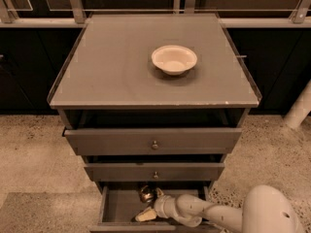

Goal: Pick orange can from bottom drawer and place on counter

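"What's there, counted?"

"Three drawers (153, 141), one bowl (174, 58) on the counter (112, 67), one orange can (146, 194) in the bottom drawer (119, 206). Its label's unreadable."

"The gripper (148, 206)?"

"Down beside that can; it's open, not gripping."

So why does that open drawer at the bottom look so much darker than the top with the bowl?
Camera view: light comes from above, so the counter is evenly lit and the bowl casts a soft shadow. The bottom drawer lies under the upper drawers, its back shaded; the orange can there shows just a glint, the gripper beside it in the drawer.
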`<state>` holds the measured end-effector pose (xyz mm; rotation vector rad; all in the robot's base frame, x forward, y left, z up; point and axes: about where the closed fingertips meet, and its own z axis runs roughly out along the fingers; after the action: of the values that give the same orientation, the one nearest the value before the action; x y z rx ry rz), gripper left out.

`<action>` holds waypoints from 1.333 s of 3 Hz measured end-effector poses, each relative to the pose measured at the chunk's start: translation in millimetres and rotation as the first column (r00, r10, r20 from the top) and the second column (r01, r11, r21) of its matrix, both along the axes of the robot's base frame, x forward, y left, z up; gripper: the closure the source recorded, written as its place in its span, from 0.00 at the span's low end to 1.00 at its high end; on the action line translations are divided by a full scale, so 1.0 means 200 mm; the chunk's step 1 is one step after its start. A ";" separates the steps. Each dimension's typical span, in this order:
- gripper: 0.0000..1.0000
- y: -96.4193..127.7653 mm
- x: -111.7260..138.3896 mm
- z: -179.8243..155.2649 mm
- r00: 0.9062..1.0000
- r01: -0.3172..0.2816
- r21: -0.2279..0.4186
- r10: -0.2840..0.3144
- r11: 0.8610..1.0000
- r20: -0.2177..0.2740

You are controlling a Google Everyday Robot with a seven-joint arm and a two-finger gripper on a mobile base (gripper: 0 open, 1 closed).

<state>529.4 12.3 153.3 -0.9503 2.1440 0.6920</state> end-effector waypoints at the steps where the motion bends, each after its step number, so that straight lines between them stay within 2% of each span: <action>1: 0.00 0.10 0.04 -0.04 0.999 0.032 0.007 -0.032 0.999 -0.022; 2: 0.00 0.16 0.13 -0.09 0.996 0.089 -0.004 -0.089 0.996 -0.024; 3: 0.00 0.20 0.21 -0.10 0.989 0.150 -0.022 -0.149 0.989 0.005; 4: 0.18 0.19 0.22 -0.10 0.987 0.160 -0.029 -0.160 0.987 0.011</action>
<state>573.4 50.8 132.4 -0.7845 2.2000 0.5770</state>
